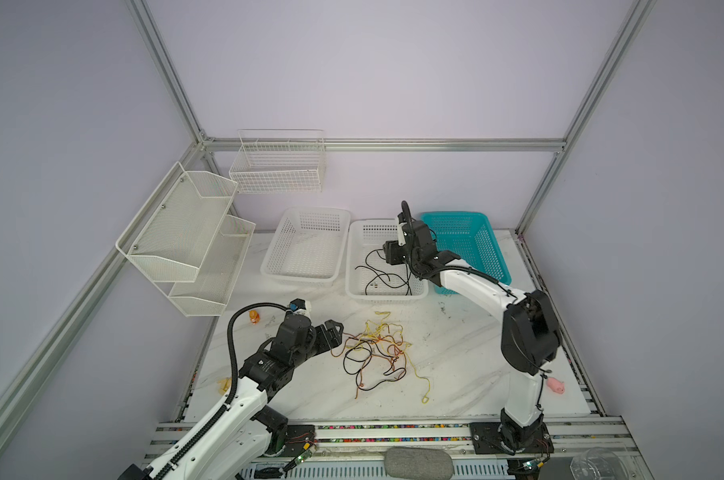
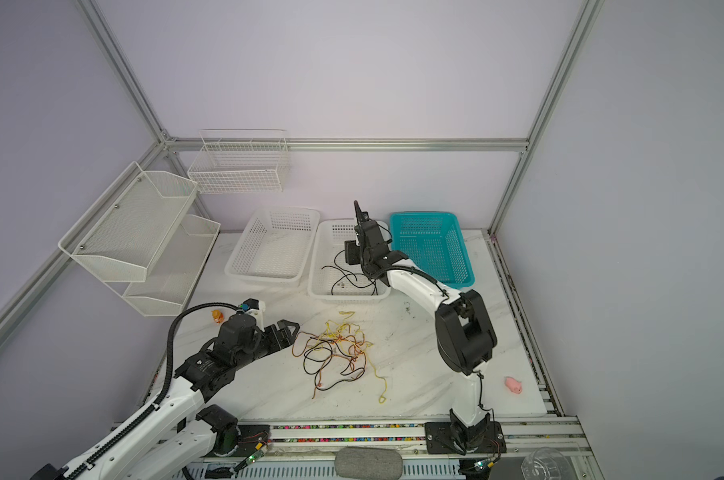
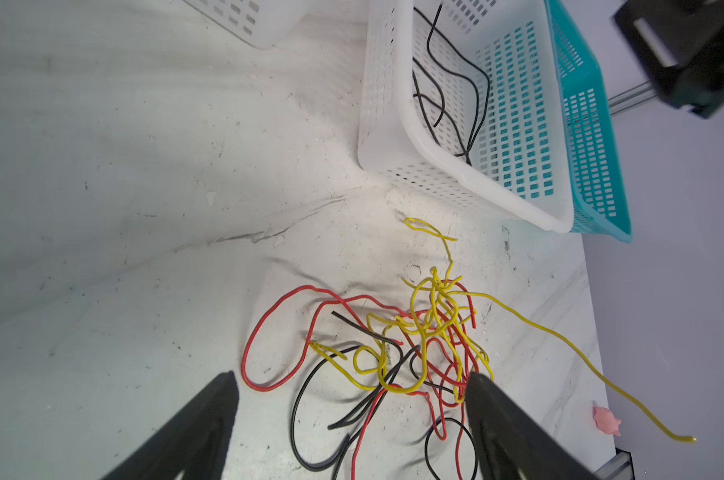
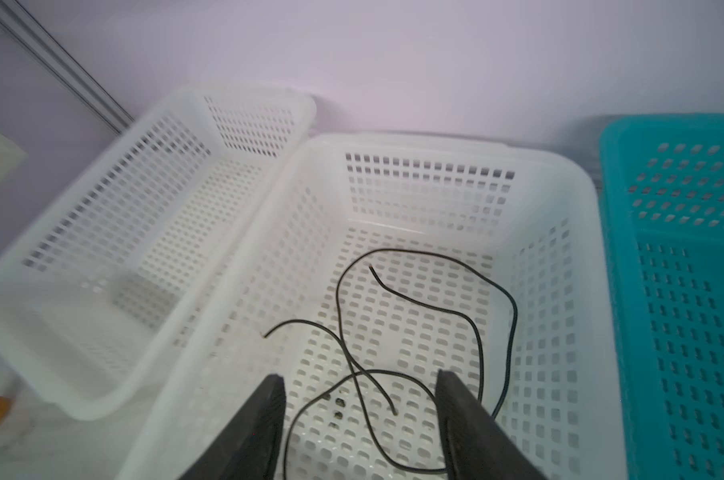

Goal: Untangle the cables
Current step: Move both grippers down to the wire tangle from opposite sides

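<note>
Left gripper (image 1: pixel 337 326): jaws wide apart, nothing held. In both top views it sits low over the table (image 1: pixel 455 374), just beside the left edge of the tangle (image 1: pixel 376 349).
Left wrist view: black, red and yellow strands of the tangle lie between the two fingers (image 3: pixel 483 395); whether a finger touches a strand, cannot tell.
Tangle: one loose knot on the bare table in front of the baskets, with a long yellow end trailing toward the table's front edge.
Right gripper (image 4: pixel 360 376): jaws apart, empty, above the middle white basket (image 1: pixel 387 296).
Black cables (image 4: pixel 515 309): loose curves on that basket's floor.
Neighbours: left white basket (image 1: pixel 297 280) and teal basket (image 1: pixel 492 249) flank the middle one.
</note>
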Available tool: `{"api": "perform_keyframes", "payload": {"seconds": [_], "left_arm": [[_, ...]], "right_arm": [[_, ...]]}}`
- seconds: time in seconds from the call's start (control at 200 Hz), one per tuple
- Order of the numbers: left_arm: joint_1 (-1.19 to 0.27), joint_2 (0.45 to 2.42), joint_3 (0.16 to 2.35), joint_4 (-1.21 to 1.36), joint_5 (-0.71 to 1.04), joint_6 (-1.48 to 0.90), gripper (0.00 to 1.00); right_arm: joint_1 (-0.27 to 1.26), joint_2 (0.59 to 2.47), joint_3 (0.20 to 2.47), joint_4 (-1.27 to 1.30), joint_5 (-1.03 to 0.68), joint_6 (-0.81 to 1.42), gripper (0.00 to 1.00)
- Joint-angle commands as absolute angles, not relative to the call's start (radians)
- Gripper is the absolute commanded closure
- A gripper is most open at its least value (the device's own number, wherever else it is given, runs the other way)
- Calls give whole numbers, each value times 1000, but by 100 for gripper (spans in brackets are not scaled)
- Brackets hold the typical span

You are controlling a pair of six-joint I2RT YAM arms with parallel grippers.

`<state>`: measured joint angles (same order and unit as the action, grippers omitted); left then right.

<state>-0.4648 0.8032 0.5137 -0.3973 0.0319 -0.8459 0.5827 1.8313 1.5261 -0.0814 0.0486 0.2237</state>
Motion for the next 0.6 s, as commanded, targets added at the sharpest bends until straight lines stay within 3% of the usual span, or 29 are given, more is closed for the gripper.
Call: {"api": "perform_keyframes", "payload": {"seconds": [0.0, 0.35, 0.595], "left_arm": [[-462, 829, 473, -353, 86, -878, 12], [-482, 881, 415, -329, 164, -921, 11], [-534, 984, 439, -235, 186, -932, 11]], "right_arm": [[589, 1701, 1416, -15, 1, 351, 35], [793, 1347, 1047, -63, -168, 328, 35], [896, 1080, 810, -150, -148, 321, 38]]}}
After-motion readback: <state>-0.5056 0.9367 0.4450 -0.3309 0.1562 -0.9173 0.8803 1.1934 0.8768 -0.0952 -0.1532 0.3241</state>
